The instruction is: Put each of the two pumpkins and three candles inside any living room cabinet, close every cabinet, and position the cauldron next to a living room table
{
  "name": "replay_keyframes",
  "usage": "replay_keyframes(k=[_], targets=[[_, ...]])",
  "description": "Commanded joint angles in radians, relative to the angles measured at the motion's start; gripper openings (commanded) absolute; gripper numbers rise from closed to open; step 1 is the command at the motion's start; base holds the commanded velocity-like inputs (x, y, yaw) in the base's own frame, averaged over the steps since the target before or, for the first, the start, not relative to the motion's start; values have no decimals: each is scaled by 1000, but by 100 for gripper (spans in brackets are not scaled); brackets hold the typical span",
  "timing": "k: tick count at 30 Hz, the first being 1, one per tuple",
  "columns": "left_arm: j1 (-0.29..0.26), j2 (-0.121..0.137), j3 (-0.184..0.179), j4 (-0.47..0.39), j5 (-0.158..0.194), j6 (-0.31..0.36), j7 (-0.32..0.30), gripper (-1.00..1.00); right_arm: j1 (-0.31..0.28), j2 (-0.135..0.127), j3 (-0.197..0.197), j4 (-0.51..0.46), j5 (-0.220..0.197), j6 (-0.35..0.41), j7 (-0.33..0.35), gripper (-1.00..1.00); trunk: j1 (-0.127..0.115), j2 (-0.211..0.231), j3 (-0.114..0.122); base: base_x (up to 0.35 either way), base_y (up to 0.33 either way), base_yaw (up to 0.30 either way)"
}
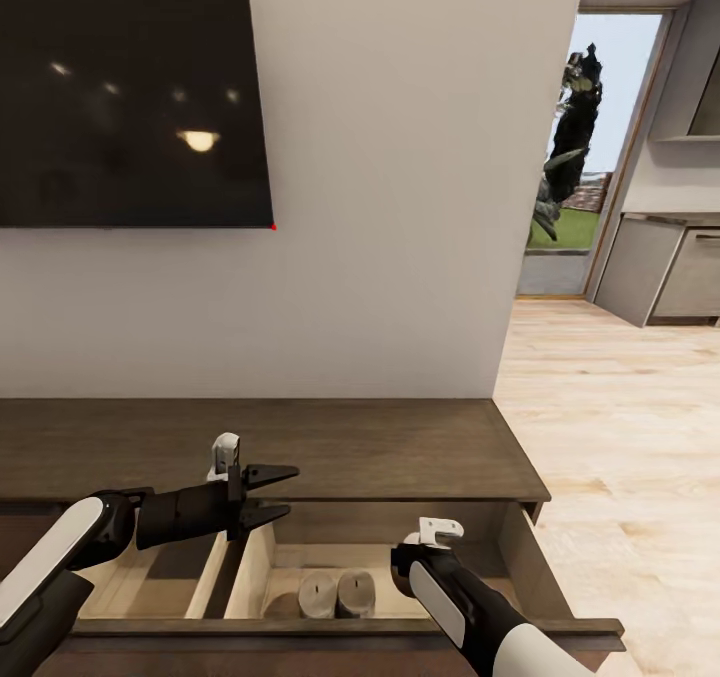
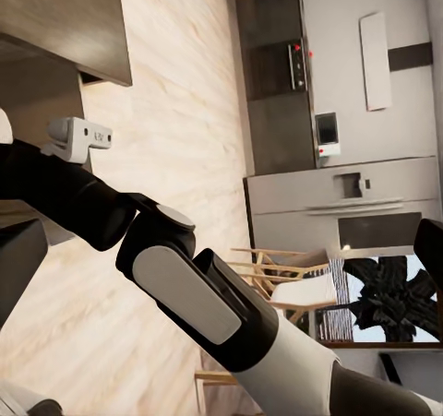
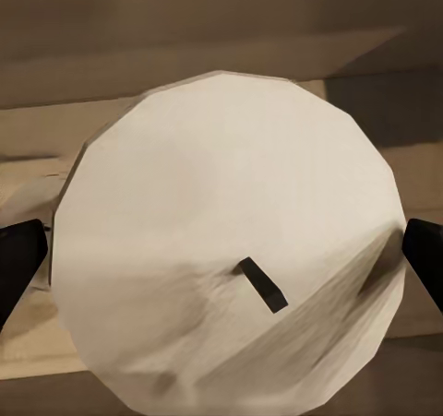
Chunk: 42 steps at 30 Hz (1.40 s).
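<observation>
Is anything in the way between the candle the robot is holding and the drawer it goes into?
Nothing visible blocks it. The right tool grips a pale candle on both sides, right above the open drawer of the cabinet. Two other candles already stand inside, off to one side.

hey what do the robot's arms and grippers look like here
Both arms have glossy white shells over black joints. The left gripper has two black, pointed fingers and a small white-grey bracket above the wrist. The right arm carries a similar white bracket.
</observation>
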Motion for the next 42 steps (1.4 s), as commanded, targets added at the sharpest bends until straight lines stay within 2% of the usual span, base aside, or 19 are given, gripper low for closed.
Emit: replay_keyframes(k=[1,7,15,22,38,42], targets=[[-1,1,-1,-1,11,0,9,100,-1,-1,5,-2,-6,3,-6,-100,0,0,-1,171,0,0],[-1,1,-4,-1,11,0,9,100,-1,0,5,-1,-8,10,4,-100,0,0,-1,75,0,0],[-1,1,-4,-1,11,0,9,100,-18,1,3,28,-21,76,4,-100,0,0,-1,4,0,0],[-1,1,-4,-1,11,0,9,100,-47,1,2,89,-25,78,4,-100,0,0,-1,95,0,0],[-1,1,-4,-1,11,0,9,100,-49,1,2,95,-23,79,4,-100,0,0,-1,72,0,0],[-1,1,-4,-1,11,0,9,100,-49,1,2,95,-23,79,4,-100,15,-28,-14,0,0,0]])
